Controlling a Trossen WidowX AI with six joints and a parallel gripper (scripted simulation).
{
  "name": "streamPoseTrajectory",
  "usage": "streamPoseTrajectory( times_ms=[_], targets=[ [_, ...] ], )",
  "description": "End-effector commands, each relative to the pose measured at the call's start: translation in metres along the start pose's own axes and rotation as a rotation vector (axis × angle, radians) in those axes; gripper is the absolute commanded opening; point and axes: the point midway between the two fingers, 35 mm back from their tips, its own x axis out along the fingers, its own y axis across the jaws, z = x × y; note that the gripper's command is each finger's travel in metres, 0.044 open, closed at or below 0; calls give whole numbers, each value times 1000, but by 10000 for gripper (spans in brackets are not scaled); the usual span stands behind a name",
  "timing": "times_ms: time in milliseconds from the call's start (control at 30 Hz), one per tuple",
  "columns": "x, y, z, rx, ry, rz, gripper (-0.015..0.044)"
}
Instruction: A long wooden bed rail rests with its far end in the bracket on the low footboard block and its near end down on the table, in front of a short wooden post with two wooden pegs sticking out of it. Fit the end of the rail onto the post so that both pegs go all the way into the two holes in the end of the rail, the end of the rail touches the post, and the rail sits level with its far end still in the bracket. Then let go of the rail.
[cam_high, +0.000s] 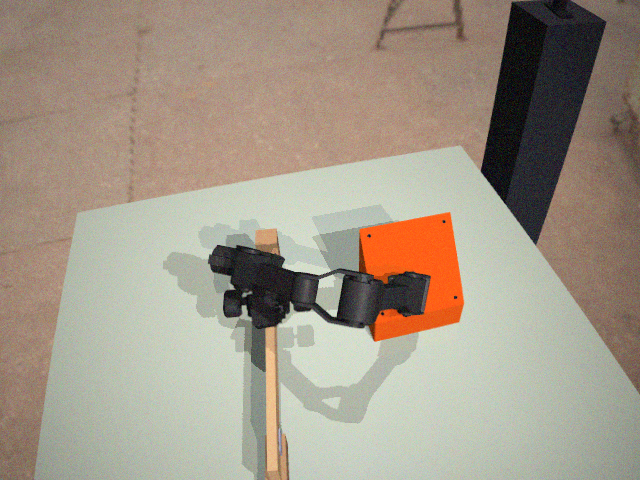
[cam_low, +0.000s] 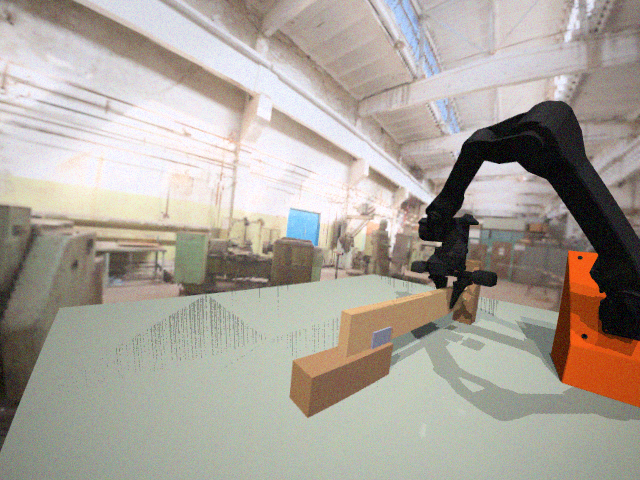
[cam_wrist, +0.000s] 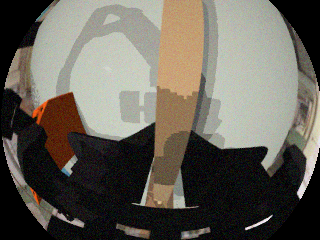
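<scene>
The rail (cam_low: 398, 315), a long pale wooden board on edge, runs across the desk (cam_low: 180, 403) from the low footboard block (cam_low: 338, 377) towards the short post (cam_low: 469, 302). In the exterior view its far end sits on the block beside a small grey bracket (cam_low: 381, 336), and the board is raised off the desk along its length, with its shadow lying on the surface below. Its near end comes close to the post, but the tool covers the joint, so I cannot tell whether the end face touches the post or whether the pegs are in the holes; the pegs themselves are hidden. The tool (cam_low: 455, 289) comes down from above and is clenched on the rail close to that near end, one dark finger on each side face, as the wrist view shows with the board (cam_wrist: 179, 74) running straight away between the fingers. From the top, the rail (cam_high: 271, 382) passes under the black wrist and the post's top (cam_high: 267, 240) shows just past it. The arm (cam_low: 547, 149) arches over from its orange base (cam_high: 413, 248) set on the desk to the side. A tall dark column (cam_high: 542, 103) stands off the desk's corner on the floor.
</scene>
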Motion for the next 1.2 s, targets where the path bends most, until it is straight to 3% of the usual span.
streamPoseTrajectory(
  times_ms=[0, 1167],
  targets=[
    [0, 0, -1, 1, 0, -1, 0],
    [-3, -2, -12, 0, 1, -1, 0]
  ],
)
